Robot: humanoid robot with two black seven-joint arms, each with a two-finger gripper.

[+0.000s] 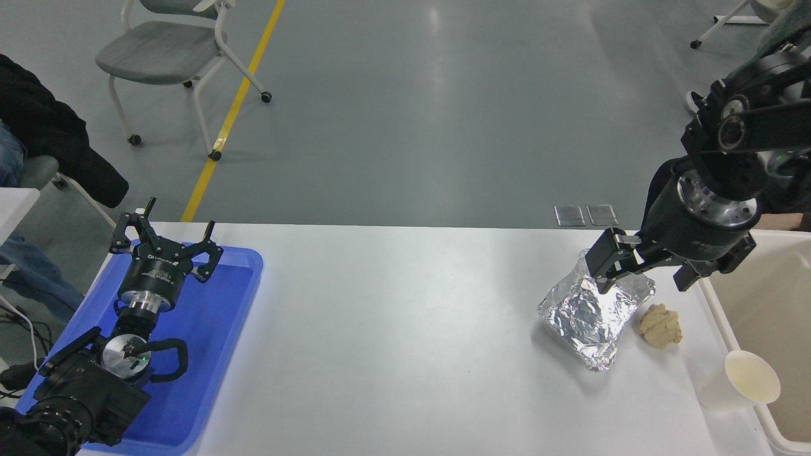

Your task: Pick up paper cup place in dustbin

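While the dustbin (770, 304), cut off at 3 o'clock, shows nothing inside, the right gripper (646, 284) hovers, jaws apart; the paper cup (738, 382) stands upright beside it.

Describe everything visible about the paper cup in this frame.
The paper cup is small and white, with a rolled rim and a cream-coloured inside that looks empty. It stands on the white table near its right front corner, mouth facing the camera, close beside the dustbin; whether they touch is unclear. Nothing grips it: the right gripper hangs open farther back.
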